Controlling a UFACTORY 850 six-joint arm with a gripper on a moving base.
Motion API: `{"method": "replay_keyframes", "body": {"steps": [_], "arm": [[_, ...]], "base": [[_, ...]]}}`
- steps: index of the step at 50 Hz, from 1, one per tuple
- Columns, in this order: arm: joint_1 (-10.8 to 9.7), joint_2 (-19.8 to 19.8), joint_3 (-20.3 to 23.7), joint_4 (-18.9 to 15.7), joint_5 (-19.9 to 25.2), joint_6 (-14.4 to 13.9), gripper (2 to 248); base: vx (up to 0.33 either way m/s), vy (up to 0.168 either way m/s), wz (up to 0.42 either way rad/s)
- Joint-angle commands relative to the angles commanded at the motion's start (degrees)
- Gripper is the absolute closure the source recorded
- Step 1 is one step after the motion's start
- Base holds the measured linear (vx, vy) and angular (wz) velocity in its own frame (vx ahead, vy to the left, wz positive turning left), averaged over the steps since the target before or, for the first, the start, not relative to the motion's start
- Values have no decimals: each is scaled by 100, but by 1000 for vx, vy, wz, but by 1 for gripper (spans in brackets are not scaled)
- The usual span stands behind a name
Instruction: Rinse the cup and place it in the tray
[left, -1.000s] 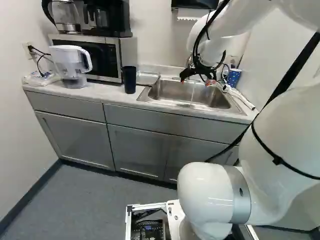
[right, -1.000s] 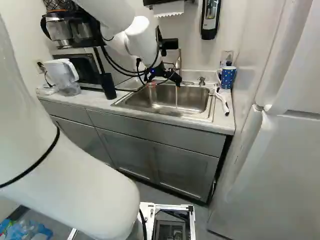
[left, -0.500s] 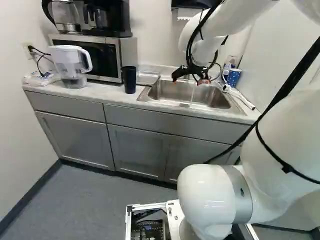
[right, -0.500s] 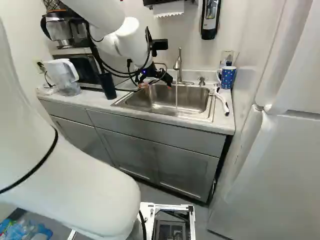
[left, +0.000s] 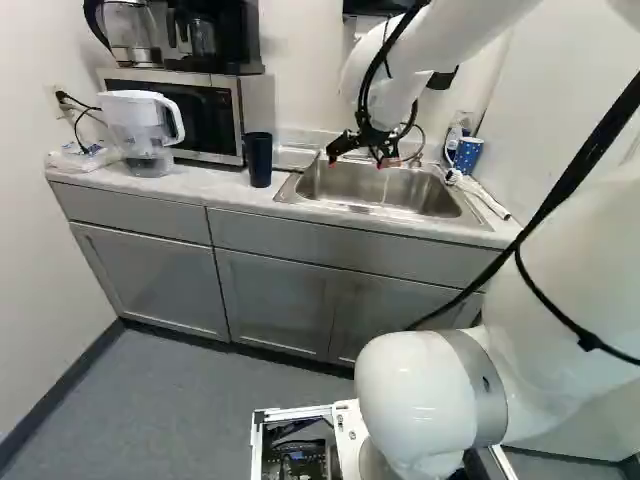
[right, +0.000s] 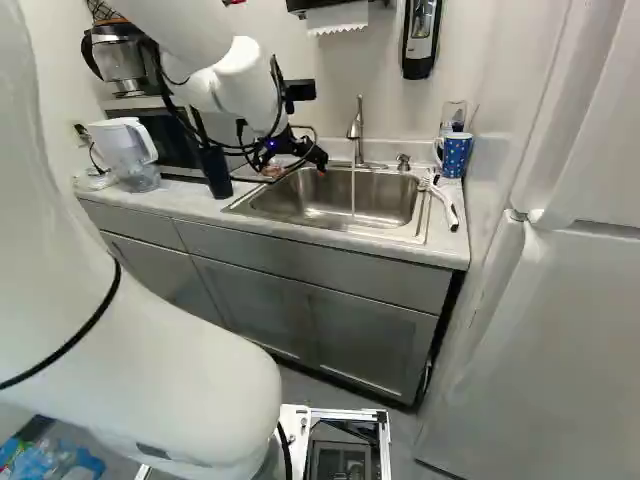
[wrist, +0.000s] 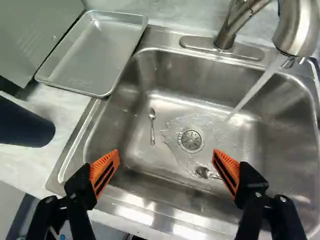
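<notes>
End effector (wrist: 166, 154): spread wide over the sink (wrist: 107, 115) – nothing between the two orange pads.
Cup: the dark tumbler (left: 258, 160), presumed the task's cup; upright on the worktop (left: 210, 182), just beside the tray (wrist: 95, 50). Whether it is rinsed cannot be told.
Tap (wrist: 297, 30): water running into the sink.
Step in hand: judged to be the approach to the cup.
Approach: keep the fingers apart, clear the tray rim, then descend with one pad each side of the cup wall.
Grip: close evenly at mid-height – smooth, tall sides may slip or tip if pushed by one finger.
Rinse: lift clear before crossing to the stream; tilt over the sink, drain, then lower onto the tray.
Markings: faint lettering on the tray floor, not legible.
</notes>
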Motion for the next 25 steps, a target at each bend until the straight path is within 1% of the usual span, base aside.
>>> {"method": "replay_keyframes", "body": {"steps": [25], "arm": [[524, -72, -66, 0, 0, 0, 3]], "base": [[0, 0, 0]]}}
